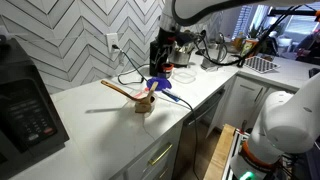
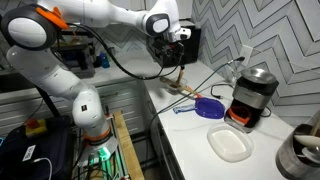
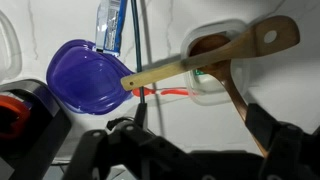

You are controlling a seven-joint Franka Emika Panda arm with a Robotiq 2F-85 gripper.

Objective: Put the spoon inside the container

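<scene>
A light wooden spoon point(image 3: 190, 63) lies slanted across the rim of a small clear container point(image 3: 215, 88); its holed end points up right and its handle end reaches over the purple lid. A darker wooden spoon point(image 3: 238, 100) has its bowl in the container and its handle runs down right beside my right finger. My gripper point(image 3: 200, 125) hangs open and empty above the container, with nothing between the fingers. In both exterior views the gripper point(image 1: 160, 62) point(image 2: 176, 62) is above the container point(image 1: 146, 104) and the spoon point(image 1: 118, 87) point(image 2: 186, 92).
A purple lid point(image 3: 85, 80) point(image 2: 210, 108) lies beside the container. A white lid point(image 2: 230, 146) and a black-and-red appliance point(image 2: 251, 100) stand further along the counter. Cables cross the counter. A microwave point(image 1: 25, 105) stands at one end.
</scene>
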